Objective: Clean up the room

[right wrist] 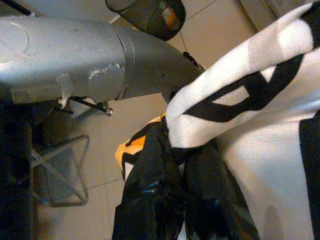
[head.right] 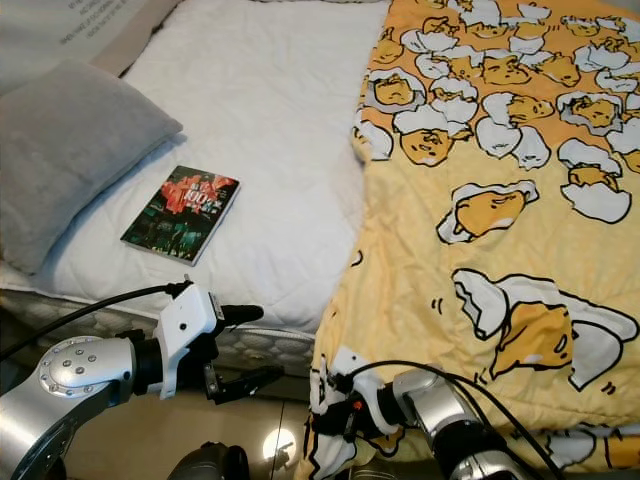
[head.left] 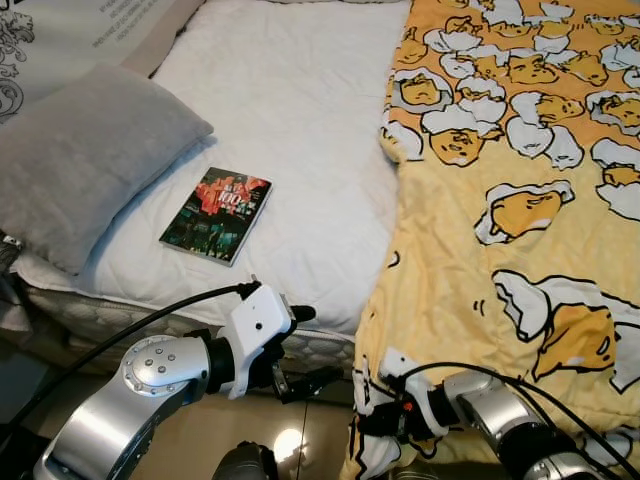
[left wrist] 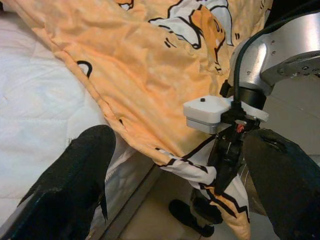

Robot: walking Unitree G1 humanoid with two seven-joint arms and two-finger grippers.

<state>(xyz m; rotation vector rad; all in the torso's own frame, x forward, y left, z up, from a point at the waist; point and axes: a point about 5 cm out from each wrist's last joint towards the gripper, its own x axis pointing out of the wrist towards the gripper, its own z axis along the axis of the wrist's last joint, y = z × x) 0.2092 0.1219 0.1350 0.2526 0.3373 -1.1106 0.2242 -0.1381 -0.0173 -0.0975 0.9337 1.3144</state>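
Right hand (head.left: 375,415) at about 5 o'clock in the head view is clamped tight on the lower corner of the blanket (head.left: 520,200); its fingers (right wrist: 165,200) are pressed together with a fold of white-and-black cloth pinched between them, and most of the hand is in plain view in front of that cloth. Left hand (head.left: 310,350) hangs at 6 o'clock just off the bed's edge, fingers (left wrist: 75,185) spread wide, holding nothing. One yellow blanket with egg cartoons covers the bed's (head.left: 300,120) 3 o'clock half and droops over the edge; its far end is cut off by the frame. One book (head.left: 216,215) lies flat on the white mattress at 9 o'clock, its title too small to read. One grey pillow (head.left: 80,160) sits at 10 o'clock, just beside the book
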